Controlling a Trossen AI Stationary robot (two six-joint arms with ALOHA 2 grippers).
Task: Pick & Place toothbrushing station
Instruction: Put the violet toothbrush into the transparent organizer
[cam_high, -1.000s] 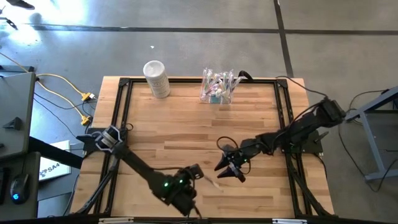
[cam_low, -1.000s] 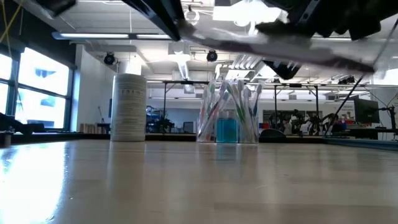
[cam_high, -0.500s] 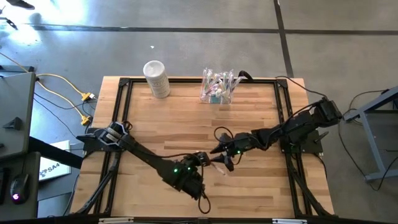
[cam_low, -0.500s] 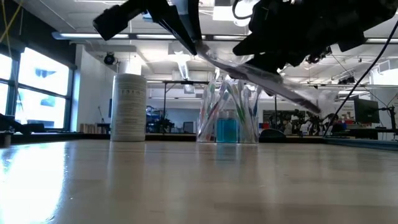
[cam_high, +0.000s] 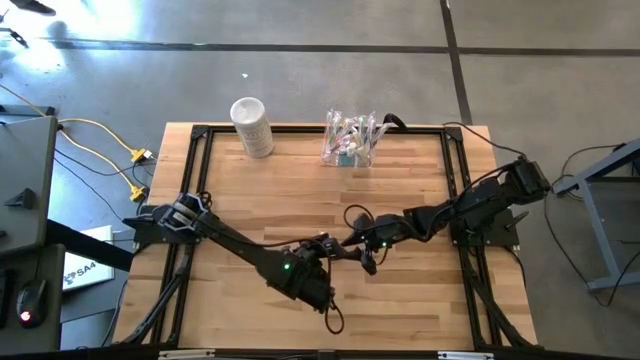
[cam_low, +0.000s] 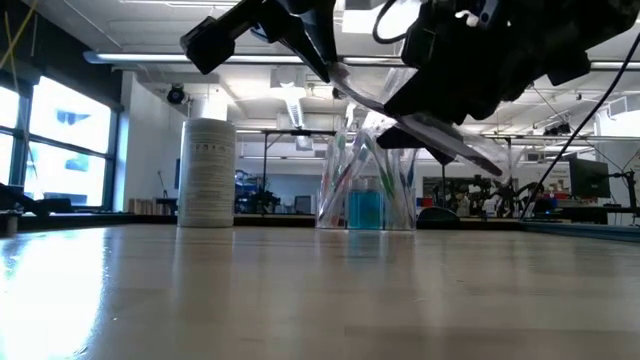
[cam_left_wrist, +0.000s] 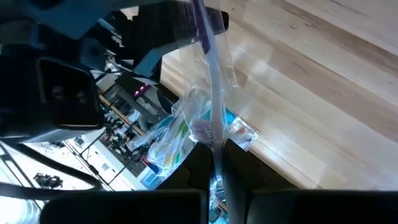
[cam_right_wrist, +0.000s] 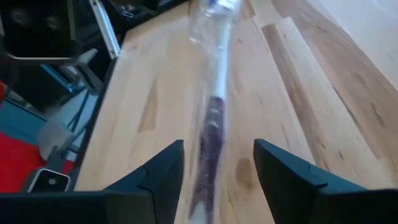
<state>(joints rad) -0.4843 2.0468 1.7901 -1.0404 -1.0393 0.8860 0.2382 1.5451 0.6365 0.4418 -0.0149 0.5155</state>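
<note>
- The left gripper (cam_high: 326, 246) is over the near middle of the wooden table (cam_high: 280, 190). Its arm comes in from the left side and bends low over the wood.
- It is pinched shut on a wrapped toothbrush (cam_right_wrist: 211, 118). The stem of the brush runs in between its two fingers.
- The right gripper (cam_high: 360, 250) is just beside it, on its right. Its arm reaches in from the right side of the table.
- The right gripper's fingers (cam_right_wrist: 163, 169) stand wide apart. The brush runs through the gap between them, and I cannot tell if it touches them.
- The brush is up in the air and tilted. It has a clear wrapper and a purple part.
- The toothbrushing station (cam_high: 348, 140) stands at the far edge of the table, near the middle. It is well apart from both grippers and farther away than they are.
- It is a small clear box with thin walls. You can see right through it. Toothbrushes stand in it and lean this way and that, with something blue low down in the middle.
- A white tube-shaped container (cam_high: 251, 125) stands upright to the left of the station, also at the far edge.
</note>
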